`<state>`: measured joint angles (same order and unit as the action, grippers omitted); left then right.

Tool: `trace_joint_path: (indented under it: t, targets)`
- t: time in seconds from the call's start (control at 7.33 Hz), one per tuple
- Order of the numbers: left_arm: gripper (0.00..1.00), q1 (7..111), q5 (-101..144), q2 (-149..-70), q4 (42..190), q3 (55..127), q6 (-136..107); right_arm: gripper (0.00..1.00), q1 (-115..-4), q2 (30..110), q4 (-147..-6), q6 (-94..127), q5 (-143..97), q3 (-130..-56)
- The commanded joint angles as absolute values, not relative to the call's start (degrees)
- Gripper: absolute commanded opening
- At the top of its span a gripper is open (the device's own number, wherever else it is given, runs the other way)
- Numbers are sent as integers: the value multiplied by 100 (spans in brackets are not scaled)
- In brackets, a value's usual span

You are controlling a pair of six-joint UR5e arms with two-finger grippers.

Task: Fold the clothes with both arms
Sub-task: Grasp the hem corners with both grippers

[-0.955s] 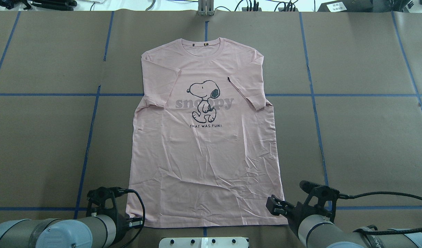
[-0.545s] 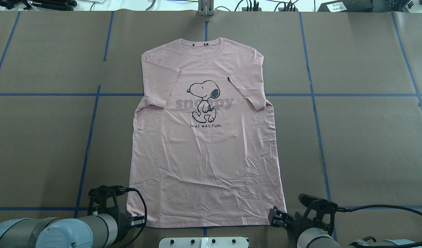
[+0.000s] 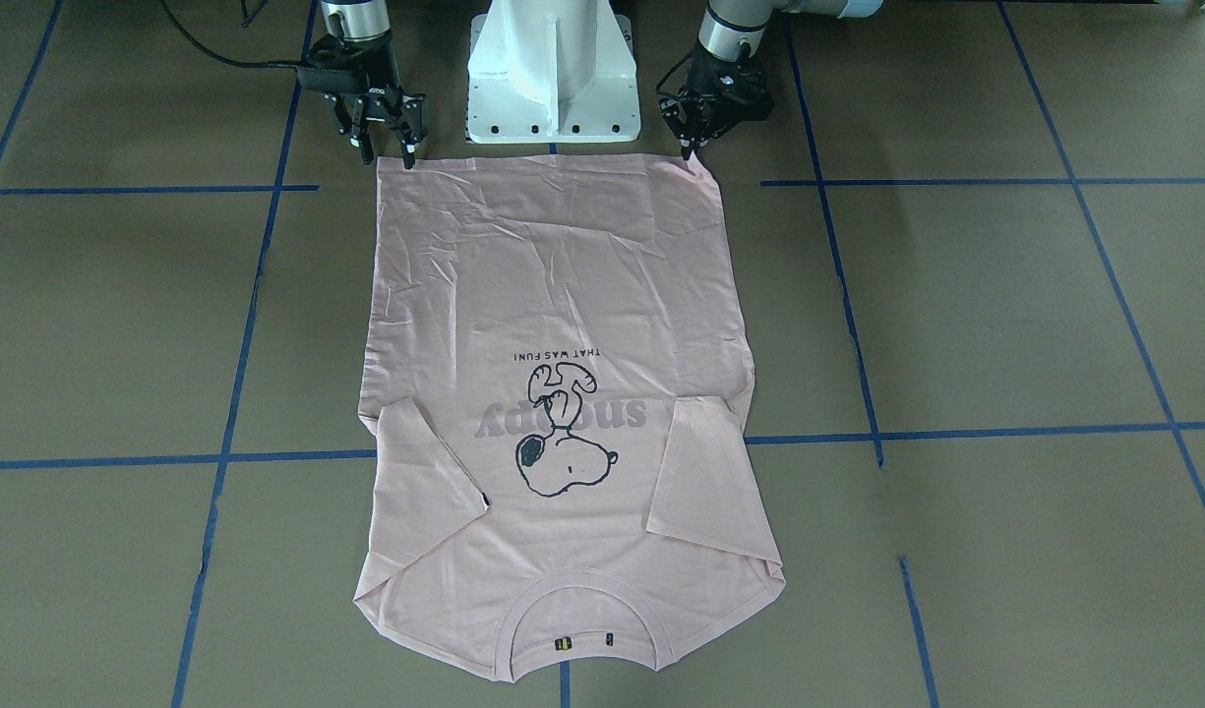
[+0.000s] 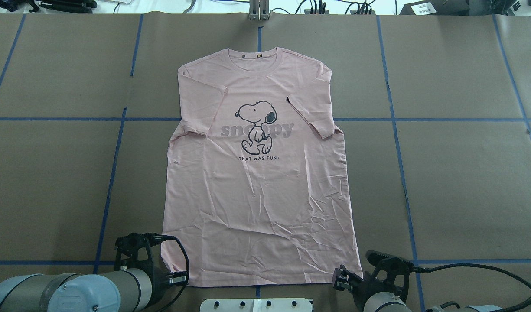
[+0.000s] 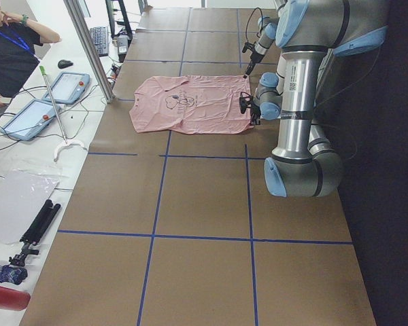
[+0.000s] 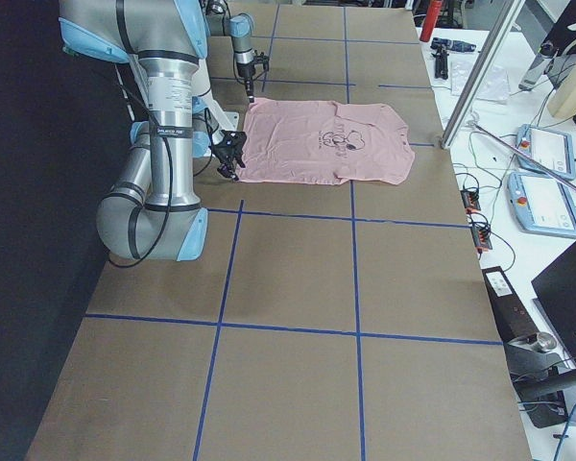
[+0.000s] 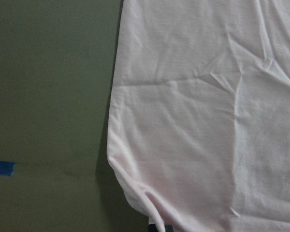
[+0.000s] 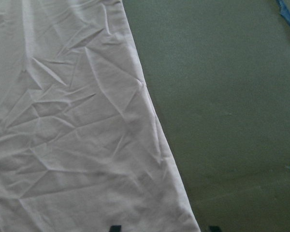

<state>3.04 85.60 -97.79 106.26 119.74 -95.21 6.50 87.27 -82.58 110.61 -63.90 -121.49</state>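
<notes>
The pale pink T-shirt lies flat and front up on the brown table, collar far from me, both sleeves folded inward over the chest. My left gripper is at the hem's left corner. In the front-facing view its fingers stand together at that corner. The left wrist view shows the fabric curled up by a dark fingertip. My right gripper is open at the hem's right corner. In the right wrist view its two fingertips straddle the shirt's corner.
The white pedestal base stands between the arms, just behind the hem. Blue tape lines cross the brown table cover. A metal post and cables sit at the far edge. An operator and tablets are beside the table.
My right gripper has drawn back toward the robot and come down beside the hem's right corner. My left gripper has shifted slightly right onto the hem's left corner. The shirt lies as before.
</notes>
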Motion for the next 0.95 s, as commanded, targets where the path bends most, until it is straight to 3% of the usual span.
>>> trace_joint_path:
  t: [0.0, 0.55, 0.68, 0.82]
  targets:
    - [0, 308, 8552, -9791, 10626, 11971, -9519, 67, 668, 8692, -8270, 11065, -6381, -12050]
    - [0, 290, 8561, -9817, 10635, 11962, -9554, 67, 624, 8719, -8288, 11048, -6398, -12111]
    - [0, 290, 8552, -9809, 10635, 11962, -9554, 37, 624, 8701, -8279, 11074, -6364, -12111]
    - [0, 290, 8552, -9809, 10635, 11962, -9554, 0, 624, 8692, -8279, 11144, -6363, -12111]
